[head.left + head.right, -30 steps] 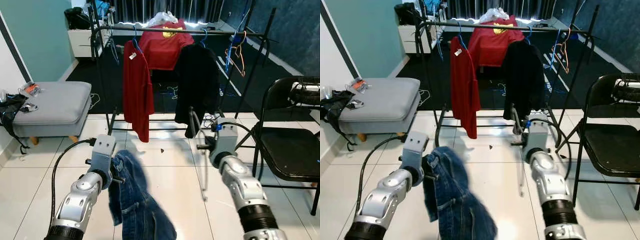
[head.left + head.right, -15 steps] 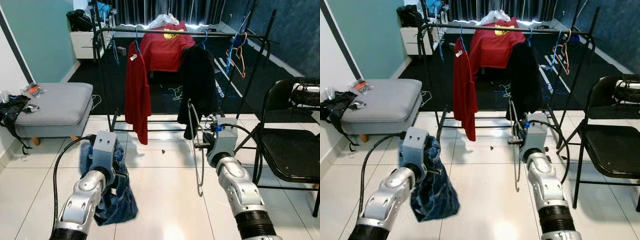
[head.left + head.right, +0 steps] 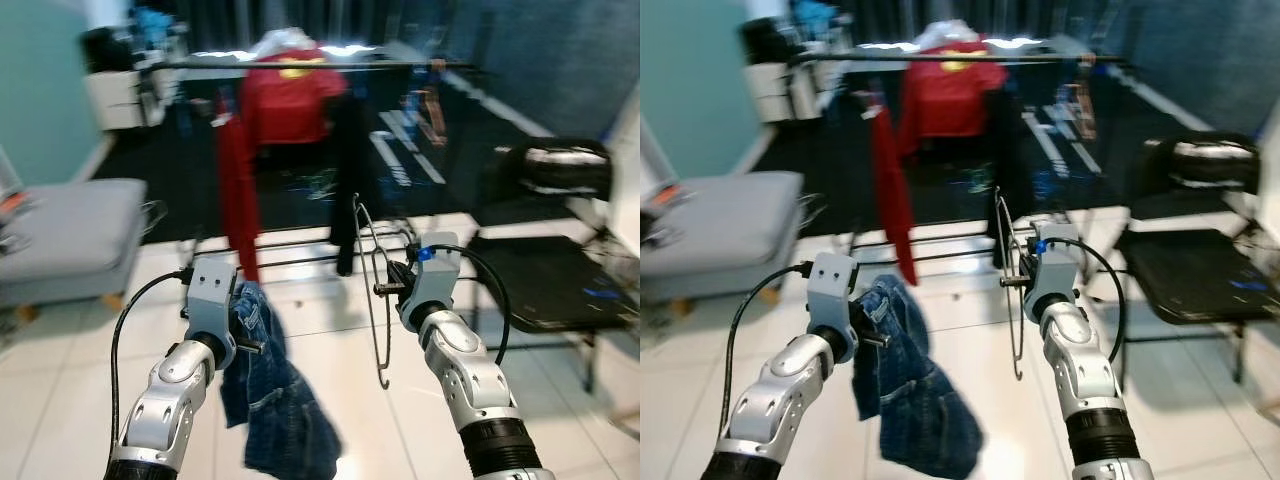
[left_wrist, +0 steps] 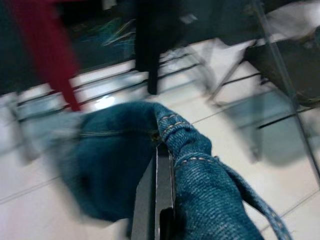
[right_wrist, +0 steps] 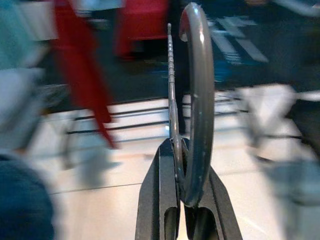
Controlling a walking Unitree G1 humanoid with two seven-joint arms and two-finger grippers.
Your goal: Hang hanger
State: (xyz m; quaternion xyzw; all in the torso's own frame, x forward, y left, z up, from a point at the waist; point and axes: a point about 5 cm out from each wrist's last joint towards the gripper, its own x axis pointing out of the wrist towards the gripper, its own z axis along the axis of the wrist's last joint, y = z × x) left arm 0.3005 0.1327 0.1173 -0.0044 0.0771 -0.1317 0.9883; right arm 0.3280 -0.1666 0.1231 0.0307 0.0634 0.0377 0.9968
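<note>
Gripping the wire hanger [image 3: 368, 290] with my right gripper [image 5: 181, 172] clamped shut, I am holding blue jeans [image 3: 268, 390] pinched in the left gripper [image 4: 159, 200] before the clothes rack [image 3: 970, 58].

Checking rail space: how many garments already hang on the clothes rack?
2: a red garment at the rack's left, a black garment right of centre. Blur may hide others.

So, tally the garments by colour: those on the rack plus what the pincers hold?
Red: 1, a long garment on the rack
Black: 1 on the rack
Blue: 1, jeans in the left pincer
Total: 3
</note>
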